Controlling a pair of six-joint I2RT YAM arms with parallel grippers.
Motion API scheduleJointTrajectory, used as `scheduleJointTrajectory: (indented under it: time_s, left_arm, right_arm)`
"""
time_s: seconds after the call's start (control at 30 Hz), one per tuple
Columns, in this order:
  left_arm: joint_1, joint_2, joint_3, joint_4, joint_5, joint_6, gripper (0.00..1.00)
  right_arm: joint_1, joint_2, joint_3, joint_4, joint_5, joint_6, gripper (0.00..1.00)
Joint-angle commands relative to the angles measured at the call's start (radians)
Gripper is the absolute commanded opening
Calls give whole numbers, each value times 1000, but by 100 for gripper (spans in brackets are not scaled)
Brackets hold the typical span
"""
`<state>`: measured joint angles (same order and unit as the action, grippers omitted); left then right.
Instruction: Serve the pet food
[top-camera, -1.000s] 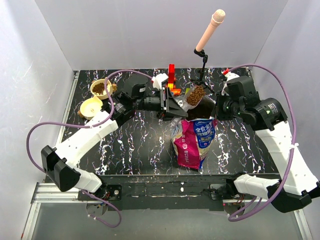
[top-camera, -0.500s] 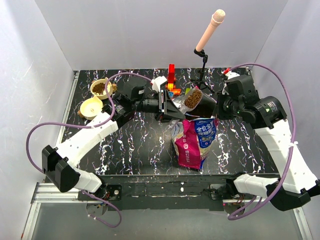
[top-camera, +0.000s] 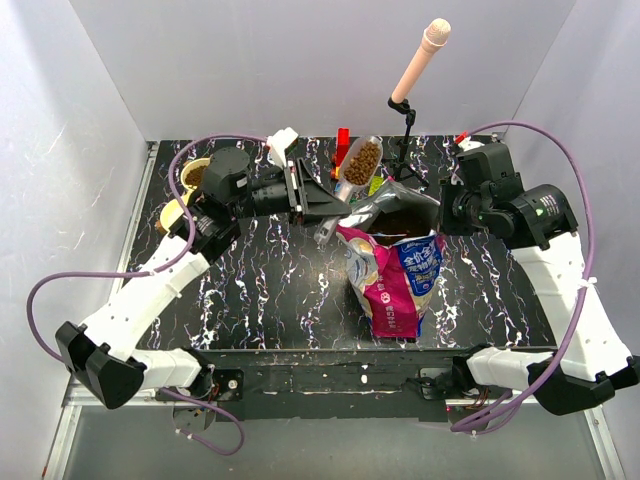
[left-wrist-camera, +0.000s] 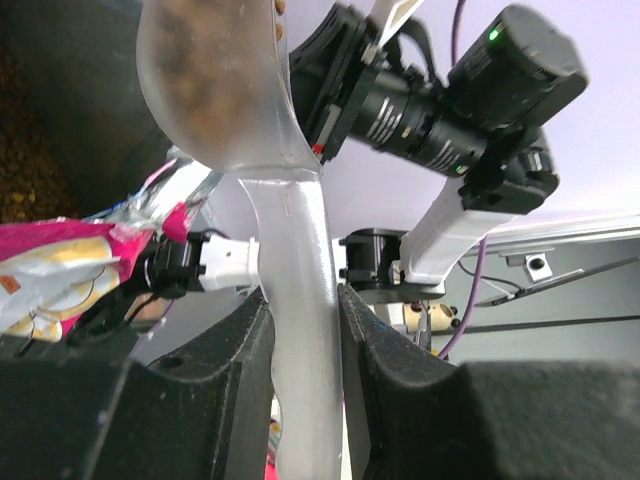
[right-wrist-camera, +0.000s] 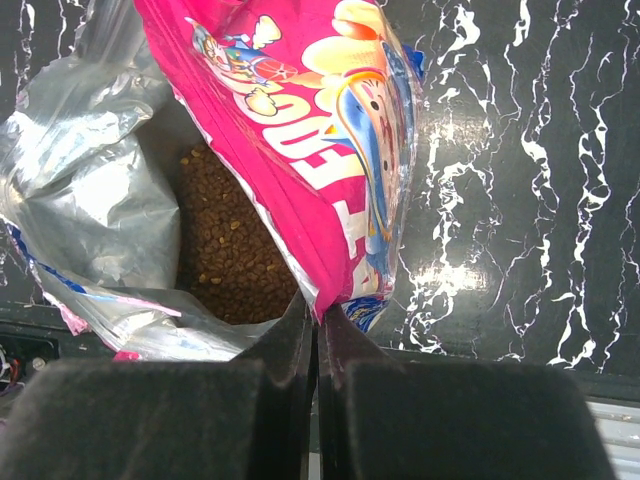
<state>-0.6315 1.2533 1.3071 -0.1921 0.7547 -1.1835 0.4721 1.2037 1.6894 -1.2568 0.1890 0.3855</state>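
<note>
Loaded scoop in the air! The left end effector (left-wrist-camera: 303, 340) is clamped narrow on the handle of a clear plastic scoop (top-camera: 362, 160). Its bowl is heaped with pet food (top-camera: 364, 158), small brown pellets, and it hangs above the tabletop (top-camera: 260, 300), just beyond the mouth of the bag (top-camera: 395, 275).

Over on the other side, the right end effector (right-wrist-camera: 318, 335) is pinched tight on the bag's top rim. It holds the pink and blue bag upright with the silver-lined mouth gaping. From the right wrist view you can see plenty more kibble down inside.

So I'd call this the carry. The scoop looks filled, and the pour hasn't happened. Two tan bowls sit at the far left, well apart from the scoop and half hidden behind the left arm. One bowl (top-camera: 194, 174) seems to have something dark in it, and the nearer bowl (top-camera: 172, 214) looks pale inside.

The next move, I reckon, calls for swinging the scoop leftwards and keeping it level so nothing spills. Then it needs to stop right over a bowl before the wrist rolls to tip. The heap looks full, so a jerk could scatter pellets. The right side should just hold steady so the bag doesn't slump.
</note>
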Motion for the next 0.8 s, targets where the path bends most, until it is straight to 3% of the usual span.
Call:
scheduleJointTrajectory:
  time_s: [0.0,0.2,0.43,0.77]
  left_arm:
    - [36,6,72,80,-70,-8,0]
    - [160,72,57,262,-92,-91,0]
    - [329,124,-2,319,-123,-131,0]
    - [628,43,-256,384,-115,-125,0]
  right_arm:
    - [-7,-64,119,149,3,-37,1]
    - [-7,-81,125,134,-51,-39,1]
    - [-7,-115,105,120,-102,-28,1]
    - [-7,-135,89,128,-181,-33,1]
